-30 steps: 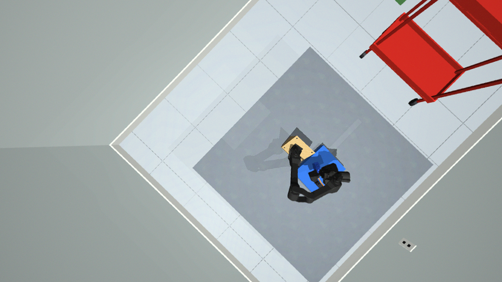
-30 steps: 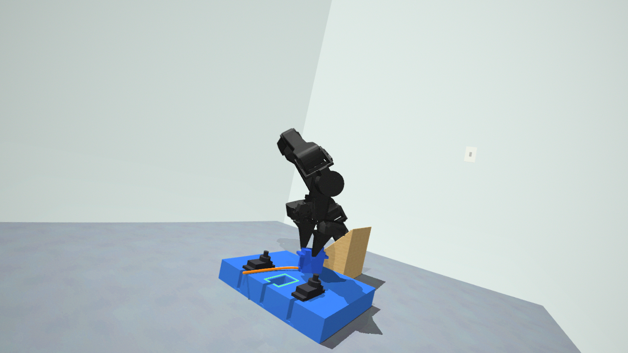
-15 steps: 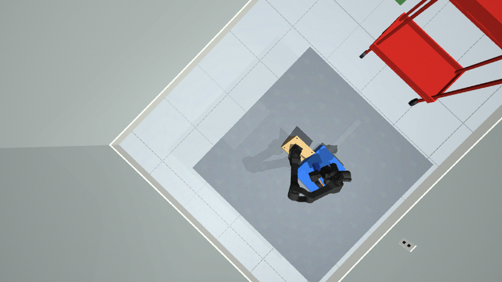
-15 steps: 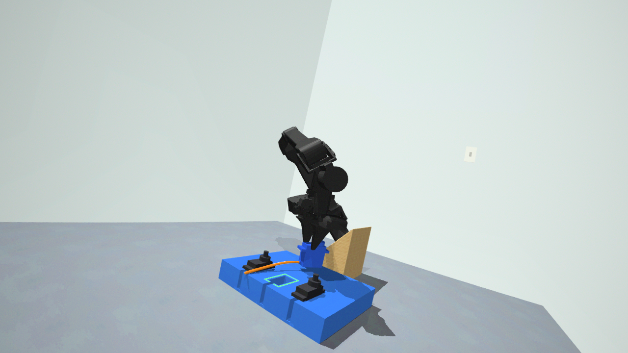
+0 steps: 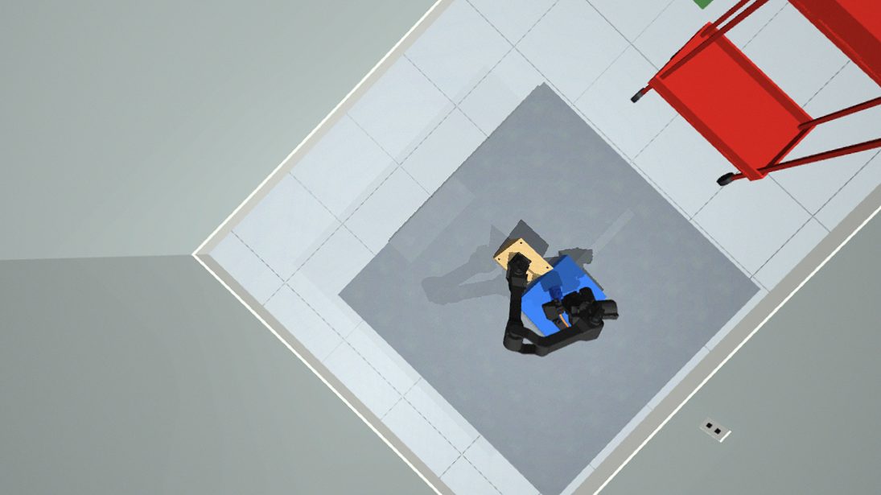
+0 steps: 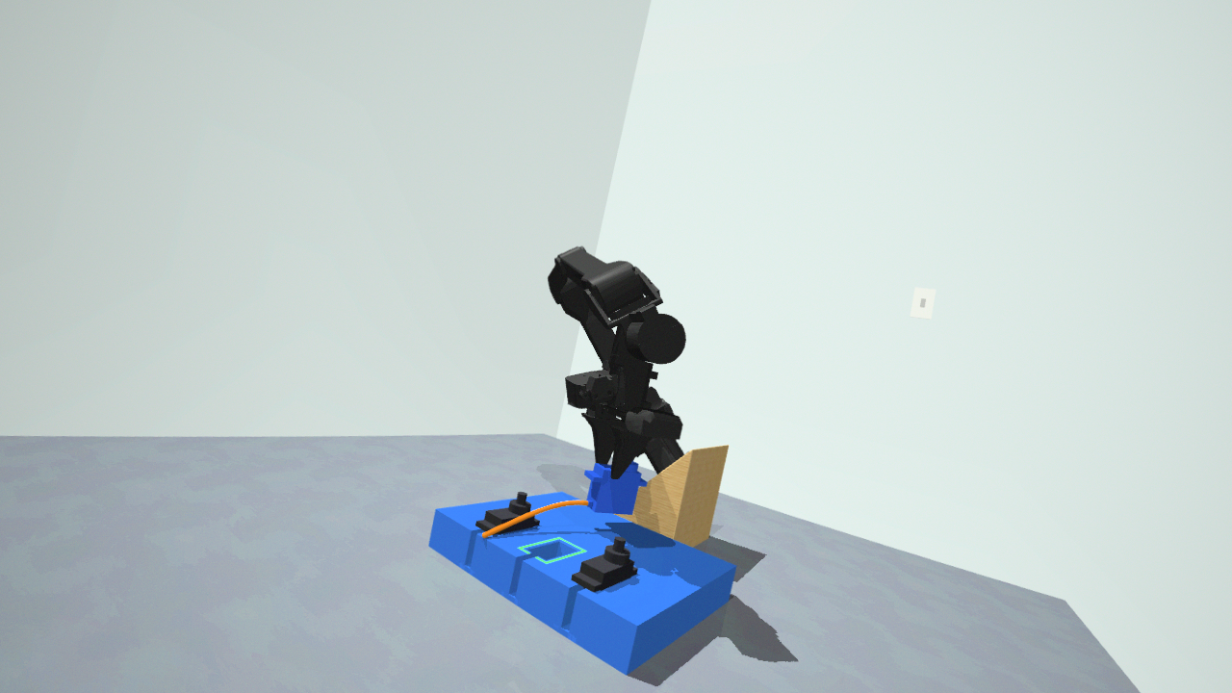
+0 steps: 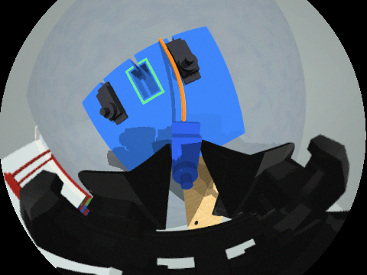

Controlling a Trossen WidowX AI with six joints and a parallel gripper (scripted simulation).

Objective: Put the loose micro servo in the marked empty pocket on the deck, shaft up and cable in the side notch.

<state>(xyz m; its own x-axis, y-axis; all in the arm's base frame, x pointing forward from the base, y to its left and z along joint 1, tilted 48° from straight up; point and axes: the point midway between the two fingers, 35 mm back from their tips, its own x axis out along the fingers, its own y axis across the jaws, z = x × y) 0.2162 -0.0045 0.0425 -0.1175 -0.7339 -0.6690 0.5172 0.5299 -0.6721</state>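
Note:
The loose blue micro servo [image 5: 555, 293] [image 6: 613, 494] [image 7: 186, 131] is between the fingertips of my gripper [image 6: 609, 470] [image 7: 185, 146], which is shut on it. The servo is a little above the blue deck [image 6: 669, 592] [image 7: 218, 95], slightly tilted, its shaft end toward the gripper. Its orange cable [image 6: 533, 511] [image 7: 180, 80] reaches over the deck to the edge by one black servo [image 6: 508, 519] [image 7: 184, 61]. The empty pocket, with its green outline [image 6: 572, 544] [image 7: 134, 87], lies between that black servo and another black servo [image 6: 605, 570] [image 7: 111, 105]. The fingers hide part of the loose servo in the exterior view.
A wooden wedge block [image 5: 510, 250] [image 6: 707, 498] [image 7: 206, 211] stands beside the deck, behind the held servo in the exterior view. The two fixed black servos rise above the deck on both sides of the pocket. A red cart [image 5: 734, 101] stands farther off.

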